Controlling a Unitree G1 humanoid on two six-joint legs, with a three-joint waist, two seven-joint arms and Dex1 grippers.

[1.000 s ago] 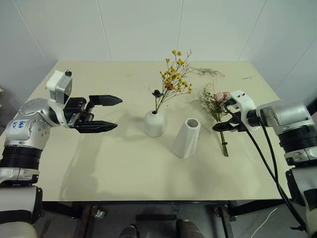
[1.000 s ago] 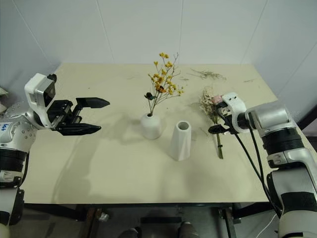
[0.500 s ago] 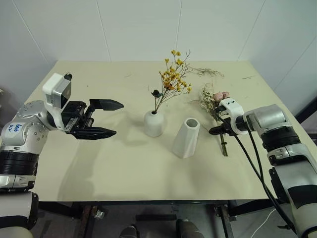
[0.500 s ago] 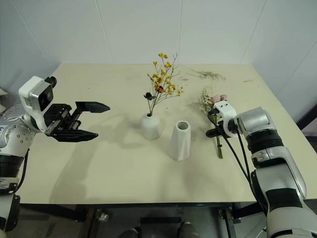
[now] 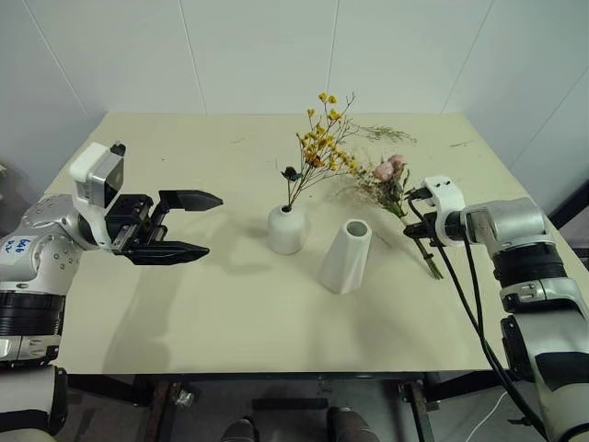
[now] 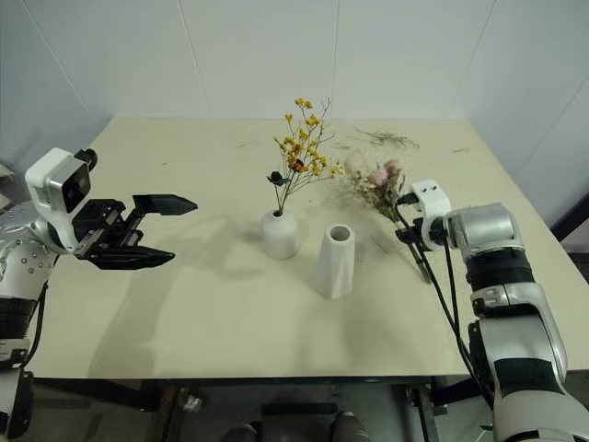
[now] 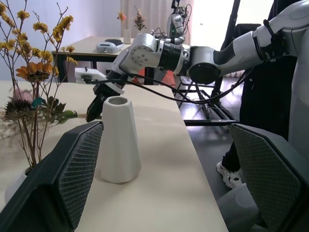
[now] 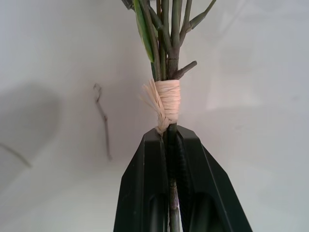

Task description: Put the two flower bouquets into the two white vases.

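Tall vase (image 5: 346,257) beside rose bouquet (image 5: 386,180)

Beige table (image 5: 230,313): round vase (image 5: 286,229), cone vase (image 5: 347,257), twigs (image 5: 386,133).

Bright even light from overhead, soft shadows pooling on the cream table (image 5: 230,304), head views sharp throughout, window glare behind the left wrist view, near fingers (image 7: 63,183) slightly soft
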